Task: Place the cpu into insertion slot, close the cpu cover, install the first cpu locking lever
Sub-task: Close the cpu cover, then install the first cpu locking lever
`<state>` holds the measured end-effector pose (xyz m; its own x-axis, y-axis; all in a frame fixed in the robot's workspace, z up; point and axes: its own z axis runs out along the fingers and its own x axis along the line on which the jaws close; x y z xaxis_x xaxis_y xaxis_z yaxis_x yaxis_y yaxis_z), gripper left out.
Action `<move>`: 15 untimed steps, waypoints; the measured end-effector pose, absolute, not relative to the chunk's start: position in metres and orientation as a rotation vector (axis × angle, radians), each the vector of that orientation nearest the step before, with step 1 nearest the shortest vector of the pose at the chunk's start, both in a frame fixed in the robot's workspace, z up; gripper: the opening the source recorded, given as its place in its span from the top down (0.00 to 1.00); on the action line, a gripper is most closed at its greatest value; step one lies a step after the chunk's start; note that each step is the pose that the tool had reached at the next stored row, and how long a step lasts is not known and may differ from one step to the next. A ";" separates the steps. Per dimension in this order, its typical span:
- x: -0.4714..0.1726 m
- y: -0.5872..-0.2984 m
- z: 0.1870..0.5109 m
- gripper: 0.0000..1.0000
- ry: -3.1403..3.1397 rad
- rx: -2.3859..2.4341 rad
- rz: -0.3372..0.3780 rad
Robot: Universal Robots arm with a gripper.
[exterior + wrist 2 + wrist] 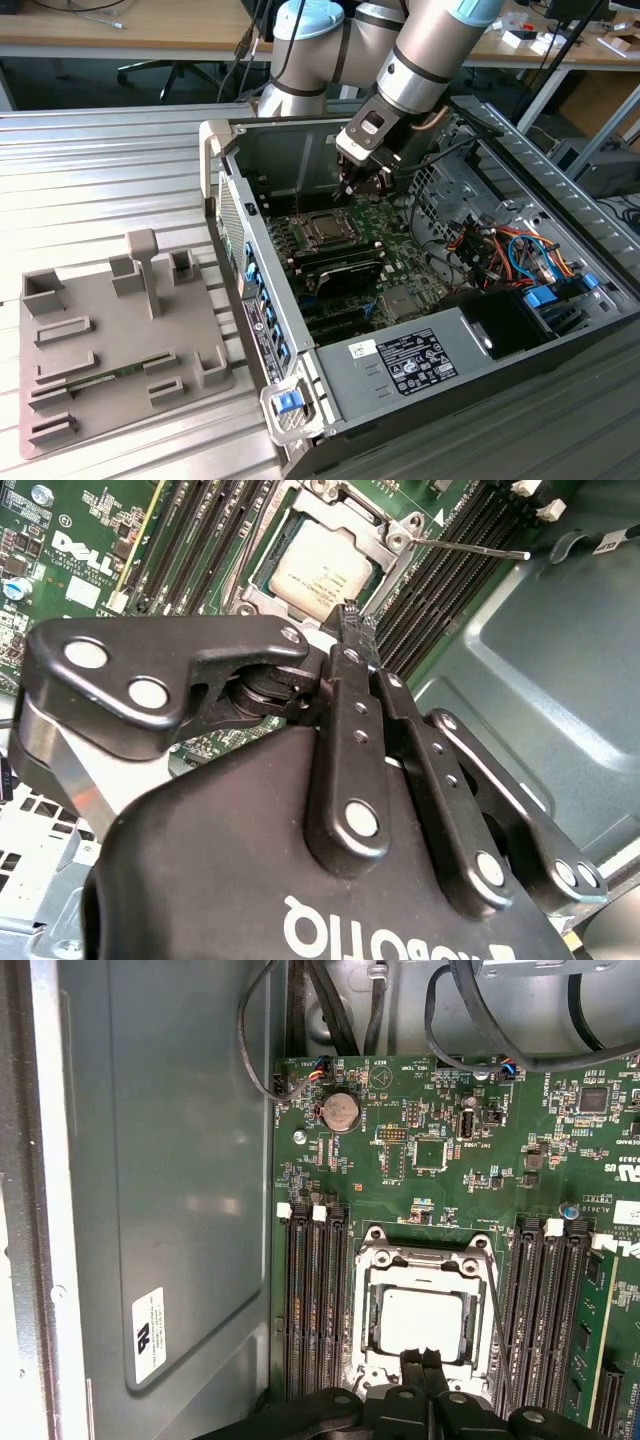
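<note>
Gripper (425, 1372) closed on nothing, tip at the cpu (422, 1320) inside the computer case (300, 150).
Cpu sits flat in the insertion slot (373, 1310) on the motherboard (450, 1160), silver face up. Cpu cover (425, 1250) lies down around it, framing the chip. The 2 fingertips are pressed together just at the cover's edge; can't tell if they touch it. 1 thin locking lever (470, 547) sticks out beside the cover, over the memory slots (315, 1310). Case rests on the ribbed tabletop (100, 170); a grey tray (100, 340) lies at the exterior view's left.
</note>
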<state>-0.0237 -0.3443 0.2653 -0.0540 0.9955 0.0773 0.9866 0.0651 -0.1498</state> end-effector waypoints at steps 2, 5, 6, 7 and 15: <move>-0.024 -0.344 0.265 0.89 -2.170 -2.043 0.084; -0.024 -0.344 0.265 0.89 -2.170 -2.043 0.084; -0.024 -0.344 0.265 0.89 -2.170 -2.043 0.084; -0.024 -0.344 0.265 0.89 -2.170 -2.043 0.084; -0.024 -0.344 0.265 0.89 -2.226 -2.089 -0.016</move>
